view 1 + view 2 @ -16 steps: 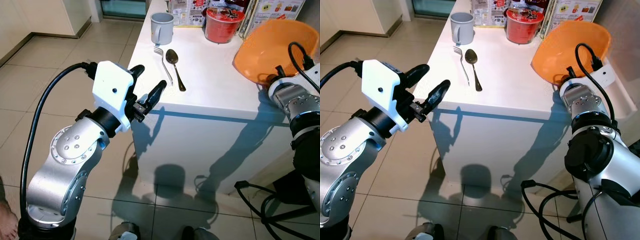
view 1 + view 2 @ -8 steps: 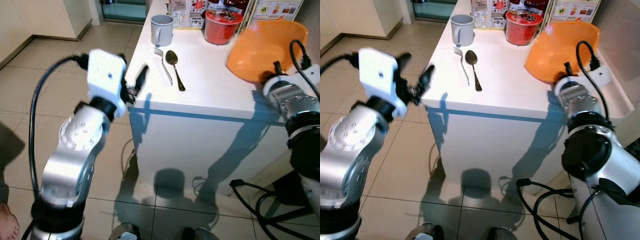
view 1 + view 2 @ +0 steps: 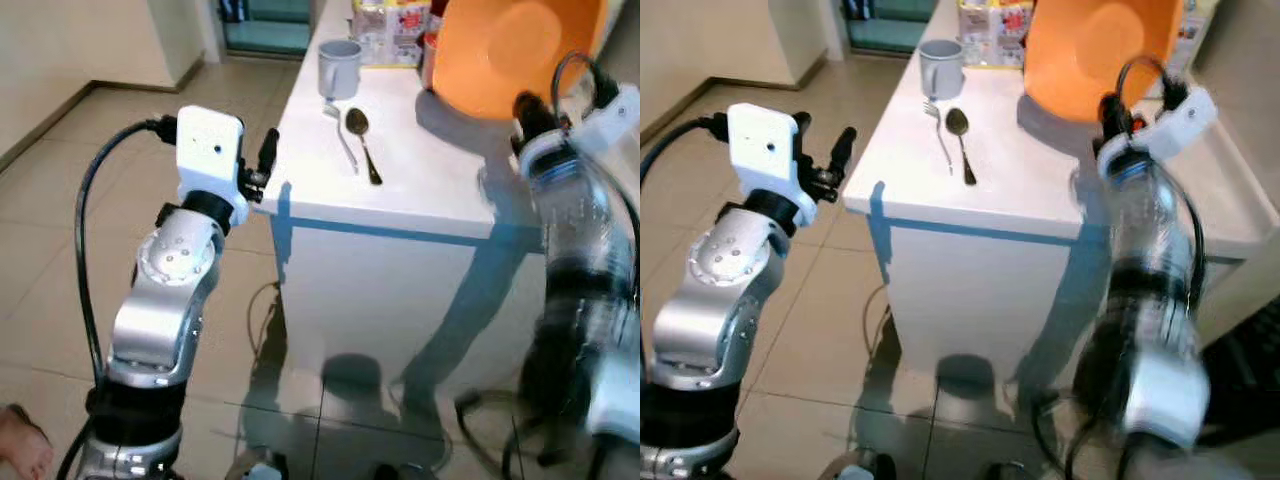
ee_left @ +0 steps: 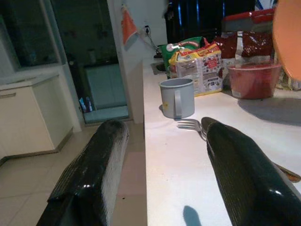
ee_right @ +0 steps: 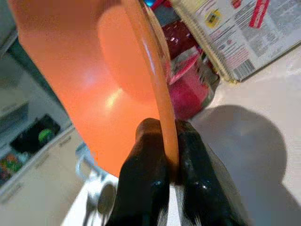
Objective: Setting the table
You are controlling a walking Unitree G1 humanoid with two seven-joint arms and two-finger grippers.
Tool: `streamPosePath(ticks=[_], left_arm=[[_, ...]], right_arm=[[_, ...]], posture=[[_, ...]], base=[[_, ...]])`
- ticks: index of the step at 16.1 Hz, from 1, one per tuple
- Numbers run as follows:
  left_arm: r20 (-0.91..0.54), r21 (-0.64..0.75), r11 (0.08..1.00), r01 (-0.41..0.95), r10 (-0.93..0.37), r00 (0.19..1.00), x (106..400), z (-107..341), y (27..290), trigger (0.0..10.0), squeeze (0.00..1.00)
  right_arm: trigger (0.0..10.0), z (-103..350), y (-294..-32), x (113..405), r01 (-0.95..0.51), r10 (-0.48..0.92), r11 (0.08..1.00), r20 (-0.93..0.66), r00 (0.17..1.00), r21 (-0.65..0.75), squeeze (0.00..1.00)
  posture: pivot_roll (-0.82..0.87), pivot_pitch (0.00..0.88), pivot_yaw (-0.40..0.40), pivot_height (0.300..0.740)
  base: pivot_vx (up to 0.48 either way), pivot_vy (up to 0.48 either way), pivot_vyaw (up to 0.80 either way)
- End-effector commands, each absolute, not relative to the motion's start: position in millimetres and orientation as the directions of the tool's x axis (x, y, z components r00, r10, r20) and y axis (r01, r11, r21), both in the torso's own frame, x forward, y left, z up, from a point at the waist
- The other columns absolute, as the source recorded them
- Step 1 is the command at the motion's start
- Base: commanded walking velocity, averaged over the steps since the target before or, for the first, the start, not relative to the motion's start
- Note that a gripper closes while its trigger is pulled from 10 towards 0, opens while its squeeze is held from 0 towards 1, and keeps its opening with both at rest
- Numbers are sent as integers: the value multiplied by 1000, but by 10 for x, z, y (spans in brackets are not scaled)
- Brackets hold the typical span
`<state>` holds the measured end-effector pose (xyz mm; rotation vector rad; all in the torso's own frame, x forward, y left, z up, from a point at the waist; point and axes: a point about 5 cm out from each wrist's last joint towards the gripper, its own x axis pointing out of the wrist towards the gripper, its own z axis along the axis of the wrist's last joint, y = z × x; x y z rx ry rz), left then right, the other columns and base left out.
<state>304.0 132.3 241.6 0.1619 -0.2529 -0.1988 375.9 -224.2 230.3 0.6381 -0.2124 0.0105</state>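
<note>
Lifted off the white table (image 3: 430,180), one orange bowl (image 3: 505,50) now hangs tilted above its far right part, rim pinched between the right gripper (image 5: 162,160) fingers. One grey mug (image 3: 339,67), one fork (image 3: 340,135) and one spoon (image 3: 362,135) lie on the table. Beside the table's near left edge, the left gripper (image 4: 162,155) has shifted, fingers spread and empty.
</note>
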Motion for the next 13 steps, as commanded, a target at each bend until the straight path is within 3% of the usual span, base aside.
streamPosePath(ticks=[1, 5, 7, 8, 9, 12, 13], left_arm=[[235, 174, 969, 174, -213, 948, 3013, 2393, 1301, 10000, 0], [255, 106, 986, 125, -148, 956, 2928, 2307, 1408, 10000, 0], [260, 99, 988, 121, -143, 955, 2896, 2309, 1416, 10000, 0], [265, 94, 988, 123, -144, 953, 2856, 2307, 1418, 10000, 0], [267, 104, 987, 123, -147, 952, 2840, 2294, 1415, 10000, 0], [263, 133, 979, 153, -183, 947, 2781, 2188, 1331, 10000, 0], [257, 146, 976, 164, -197, 946, 2766, 2171, 1315, 10000, 0]], right_arm=[[0, 2577, -2159, 3583, -132, -37, 849, 307, 951, 511, 0], [0, 2847, -1850, 2821, -205, -28, 896, 511, 859, 394, 0], [0, 2885, -1780, 2700, -220, 4, 917, 544, 839, 333, 0], [3176, 2858, -1707, 2586, -208, 41, 945, 539, 842, 252, 0], [10000, 2780, -1674, 2547, -186, 50, 958, 511, 858, 219, 0], [10000, 2446, -1549, 2373, -155, 183, 983, 431, 884, -99, 0], [10000, 2290, -1630, 2365, -125, 162, 985, 411, 897, -115, 0]], posture=[[16, 0, 7, 740], [4, 0, -13, 740], [13, 0, -21, 740], [12, 0, -23, 740], [3, 0, -23, 740], [-4, 0, -29, 740], [5, 0, -30, 740]], base=[[0, 0, 0], [0, 0, 0], [0, 0, 0], [0, 0, 0], [0, 0, 0], [0, -418, 0], [0, -469, 0]])
